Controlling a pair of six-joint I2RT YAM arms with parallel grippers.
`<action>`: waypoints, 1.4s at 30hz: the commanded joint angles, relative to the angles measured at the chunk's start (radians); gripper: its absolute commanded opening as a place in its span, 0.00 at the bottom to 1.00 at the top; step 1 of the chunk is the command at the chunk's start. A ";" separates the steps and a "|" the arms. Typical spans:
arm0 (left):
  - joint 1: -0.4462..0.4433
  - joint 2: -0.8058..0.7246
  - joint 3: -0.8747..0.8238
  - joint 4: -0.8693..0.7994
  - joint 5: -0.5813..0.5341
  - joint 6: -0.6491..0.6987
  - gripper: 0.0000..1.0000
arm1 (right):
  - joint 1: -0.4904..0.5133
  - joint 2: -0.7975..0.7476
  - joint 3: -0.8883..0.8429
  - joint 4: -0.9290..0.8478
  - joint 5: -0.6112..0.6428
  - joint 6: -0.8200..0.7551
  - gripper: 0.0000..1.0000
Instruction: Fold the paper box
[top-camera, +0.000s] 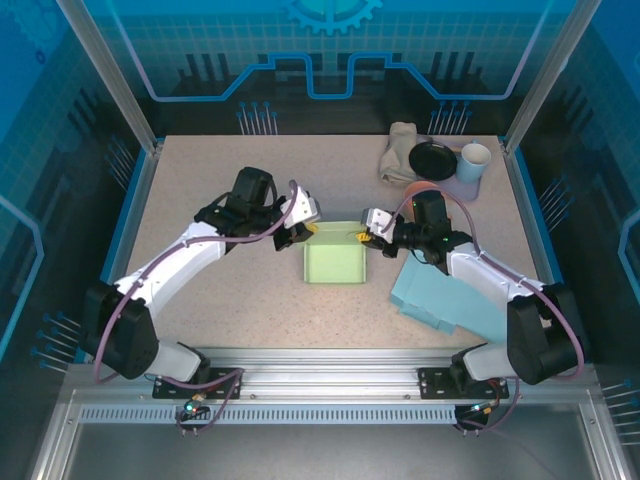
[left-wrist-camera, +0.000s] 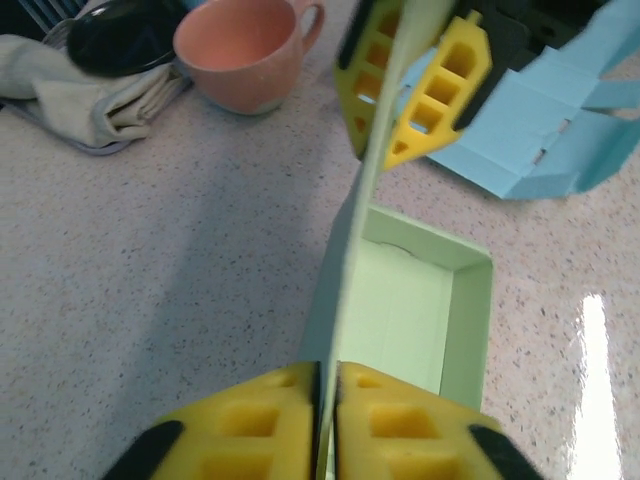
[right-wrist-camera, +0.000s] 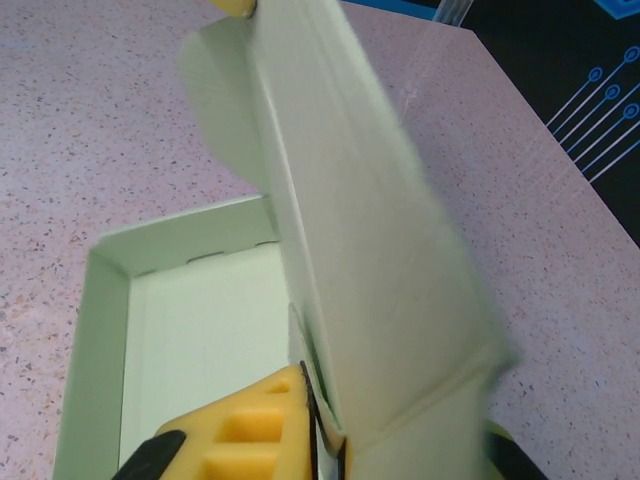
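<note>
- My left gripper (left-wrist-camera: 328, 420) is clamped on the left end of the upright lid (right-wrist-camera: 370, 250).
- My right gripper (right-wrist-camera: 320, 430) pinches its right end.
- The green paper box (top-camera: 333, 265) sits in the middle of the table (top-camera: 200, 190), between my arms.

The top external camera sits above and behind the arm bases and looks down and forward from far off, taking in the whole counter (top-camera: 200, 190) and both arms. Each wrist camera rides close behind its own tool and looks along the fingers, low over the counter: the one at the left tool (left-wrist-camera: 328, 405) faces rightward toward the pink cup (left-wrist-camera: 245, 45), the one at the right tool (right-wrist-camera: 320, 435) faces leftward. All three views share the light green box (top-camera: 333, 265) mid-counter.
</note>
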 joint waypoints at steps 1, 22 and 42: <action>-0.005 -0.073 0.006 0.171 -0.080 -0.186 0.24 | 0.016 0.019 0.022 0.017 0.002 0.022 0.09; 0.215 -0.032 -0.129 0.329 -0.402 -1.506 0.88 | -0.004 0.057 0.011 0.067 0.032 0.046 0.06; 0.043 0.165 -0.004 0.265 -0.294 -1.686 0.83 | 0.006 0.086 0.019 0.073 0.094 0.038 0.06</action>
